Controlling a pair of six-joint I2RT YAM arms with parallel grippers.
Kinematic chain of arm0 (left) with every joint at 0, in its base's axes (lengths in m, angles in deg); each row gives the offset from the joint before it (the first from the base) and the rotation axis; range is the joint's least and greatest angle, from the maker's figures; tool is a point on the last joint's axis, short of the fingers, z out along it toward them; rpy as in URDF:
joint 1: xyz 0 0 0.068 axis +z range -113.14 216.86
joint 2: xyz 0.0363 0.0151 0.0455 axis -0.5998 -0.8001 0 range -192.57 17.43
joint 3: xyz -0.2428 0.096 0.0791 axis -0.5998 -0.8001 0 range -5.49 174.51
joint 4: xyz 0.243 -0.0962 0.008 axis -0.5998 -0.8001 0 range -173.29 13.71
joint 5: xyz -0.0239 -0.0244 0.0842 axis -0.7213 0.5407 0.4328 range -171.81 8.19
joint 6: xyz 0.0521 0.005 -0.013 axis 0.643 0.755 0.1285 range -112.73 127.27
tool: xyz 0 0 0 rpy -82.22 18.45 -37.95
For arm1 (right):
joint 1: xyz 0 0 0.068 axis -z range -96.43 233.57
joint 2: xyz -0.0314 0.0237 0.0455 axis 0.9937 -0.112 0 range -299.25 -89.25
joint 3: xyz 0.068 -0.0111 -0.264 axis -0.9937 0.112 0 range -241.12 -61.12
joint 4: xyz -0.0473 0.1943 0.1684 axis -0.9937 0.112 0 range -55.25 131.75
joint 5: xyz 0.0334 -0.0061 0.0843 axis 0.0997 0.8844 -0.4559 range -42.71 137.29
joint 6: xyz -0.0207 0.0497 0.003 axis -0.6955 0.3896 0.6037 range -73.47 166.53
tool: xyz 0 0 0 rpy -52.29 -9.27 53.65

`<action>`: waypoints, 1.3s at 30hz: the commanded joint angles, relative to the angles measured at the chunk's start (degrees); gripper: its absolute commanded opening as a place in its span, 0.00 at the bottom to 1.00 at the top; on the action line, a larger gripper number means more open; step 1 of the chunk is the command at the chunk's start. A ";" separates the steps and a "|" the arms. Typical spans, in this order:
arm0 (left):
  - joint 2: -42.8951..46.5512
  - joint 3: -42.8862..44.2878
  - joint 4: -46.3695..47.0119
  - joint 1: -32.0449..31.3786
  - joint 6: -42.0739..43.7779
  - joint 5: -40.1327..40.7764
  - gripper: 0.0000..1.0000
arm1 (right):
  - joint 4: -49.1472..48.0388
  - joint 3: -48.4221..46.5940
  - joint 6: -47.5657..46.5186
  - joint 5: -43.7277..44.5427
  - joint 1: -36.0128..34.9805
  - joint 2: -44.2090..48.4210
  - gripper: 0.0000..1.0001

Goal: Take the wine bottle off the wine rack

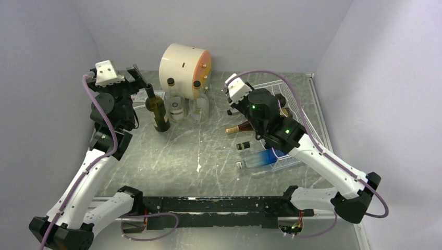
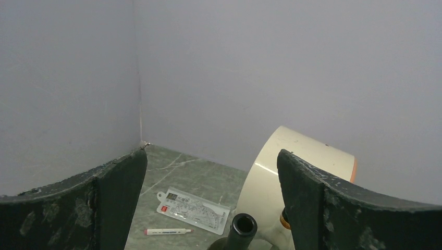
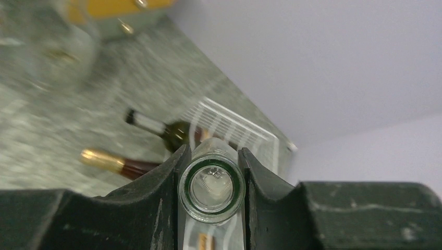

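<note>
Standing at the table, I take the top view first. The rack (image 1: 285,162) sits at the right, largely covered by the right arm. Three bottles lie at its left edge with necks pointing left: a gold-capped bottle (image 1: 237,129), a dark-capped bottle (image 1: 243,146) and a blue-tinted bottle (image 1: 259,159). A green bottle (image 1: 157,109) and two clear bottles (image 1: 175,104) stand on the table in front of the drum (image 1: 182,62). The left gripper (image 1: 136,77) hangs just beside the green bottle's neck, apart from it. The standing bottles carry labels, none legible.

Left wrist view: the jaws are spread wide with nothing between them. The green bottle's mouth shows below and the drum stands behind. A printed packet (image 2: 193,205) with a red mark and a pen (image 2: 167,230) lie on the table. The print is too small to read.

Right wrist view: the right gripper (image 3: 212,153) is clenched on the neck of an uncapped bottle (image 3: 211,187) of clear glass, its mouth facing the camera. The rack's wires and two lying bottles show beyond it. A scrap of label shows at the bottom edge, unreadable.

Finding: the grasp is made. Whether the bottle's body is free of its cradle cannot be told. I judge the lift clear of the rack and the set-down remain.
</note>
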 commanded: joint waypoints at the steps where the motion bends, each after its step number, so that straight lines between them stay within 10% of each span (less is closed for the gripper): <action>1: 0.56 -0.53 2.71 -0.68 1.45 1.46 0.98 | -6.90 -2.67 9.30 -15.75 -0.28 -1.88 0.00; 14: 0.82 -0.40 2.64 -0.78 1.47 1.62 0.98 | -32.34 -4.06 29.18 -40.18 -0.28 -19.69 0.00; 39: 1.11 -0.70 3.02 -0.84 1.33 0.50 0.98 | -25.04 -22.69 23.91 -27.67 -4.46 -43.16 0.00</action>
